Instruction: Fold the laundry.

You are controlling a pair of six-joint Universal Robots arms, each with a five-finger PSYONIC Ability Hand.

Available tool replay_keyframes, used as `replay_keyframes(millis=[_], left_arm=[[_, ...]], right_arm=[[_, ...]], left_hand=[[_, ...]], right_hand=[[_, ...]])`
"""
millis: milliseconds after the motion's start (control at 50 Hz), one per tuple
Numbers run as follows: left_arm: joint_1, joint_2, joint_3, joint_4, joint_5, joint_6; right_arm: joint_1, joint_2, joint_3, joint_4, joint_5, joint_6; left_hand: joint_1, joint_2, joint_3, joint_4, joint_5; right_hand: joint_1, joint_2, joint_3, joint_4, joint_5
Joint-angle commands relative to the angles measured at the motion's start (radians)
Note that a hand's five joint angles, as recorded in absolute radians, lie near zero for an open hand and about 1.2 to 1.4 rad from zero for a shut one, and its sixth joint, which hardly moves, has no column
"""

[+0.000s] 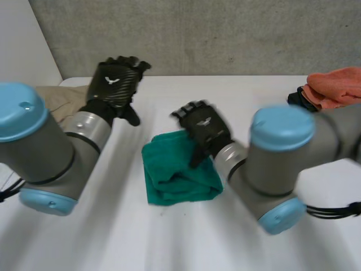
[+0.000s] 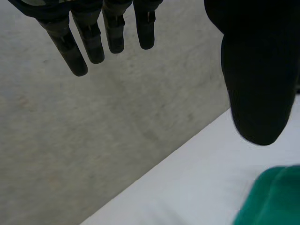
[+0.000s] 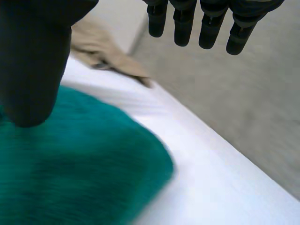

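A folded teal-green terry towel [image 1: 177, 169] lies in a rumpled rectangle at the middle of the white table [image 1: 254, 96]. The black right hand [image 1: 204, 131] is over the towel's far right corner, fingers straight and spread from the thumb, gripping nothing. The black left hand [image 1: 115, 82] is well apart at the far left, likewise open and empty. A beige cloth [image 1: 62, 101] lies beside the left arm, and a crumpled orange towel [image 1: 335, 84] lies at the far right edge.
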Motion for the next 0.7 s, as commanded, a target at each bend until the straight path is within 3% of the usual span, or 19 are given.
replay_keyframes(millis=[20,100,220,280,460,580,660,700], left_arm=[[-0.131,-0.127,0.110,-0.109,-0.003,-0.044],[-0.169,-0.230,0.173,-0.206,-0.064,-0.045],[-0.178,-0.342,0.231,-0.319,-0.219,-0.034],[-0.174,-0.359,0.233,-0.345,-0.235,-0.031],[-0.163,-0.370,0.227,-0.402,-0.233,-0.013],[-0.141,-0.278,0.245,-0.398,-0.216,0.018],[-0.128,-0.222,0.277,-0.391,-0.117,0.033],[-0.115,-0.203,0.311,-0.393,-0.019,0.033]], right_arm=[[-0.094,-0.015,-0.045,0.165,-0.049,0.136],[-0.099,0.070,-0.127,0.239,-0.087,0.151],[-0.100,0.189,-0.229,0.346,-0.124,0.151],[-0.099,0.245,-0.266,0.388,-0.130,0.140],[-0.096,0.278,-0.301,0.408,-0.081,0.041],[-0.088,0.131,-0.225,0.336,0.025,-0.116],[-0.056,0.052,-0.087,0.189,0.057,-0.148],[-0.025,0.013,-0.027,0.134,0.054,-0.154]], left_hand=[[-0.014,-0.009,-0.010,-0.006,-0.002],[-0.006,0.000,-0.001,0.003,0.007],[-0.006,0.000,-0.001,0.003,0.007],[-0.006,0.000,-0.001,0.003,0.007],[-0.003,0.003,0.002,0.006,0.010],[-0.020,-0.015,-0.016,-0.011,-0.008],[-0.035,-0.029,-0.030,-0.026,-0.022],[-0.035,-0.029,-0.030,-0.026,-0.022]], right_hand=[[-0.048,-0.040,-0.033,-0.036,-0.044],[-0.048,-0.040,-0.033,-0.036,-0.044],[-0.048,-0.040,-0.033,-0.036,-0.044],[-0.048,-0.040,-0.033,-0.036,-0.044],[0.018,0.026,0.033,0.029,0.022],[0.068,0.076,0.083,0.080,0.072],[0.053,0.061,0.068,0.065,0.058],[0.053,0.061,0.068,0.065,0.058]])
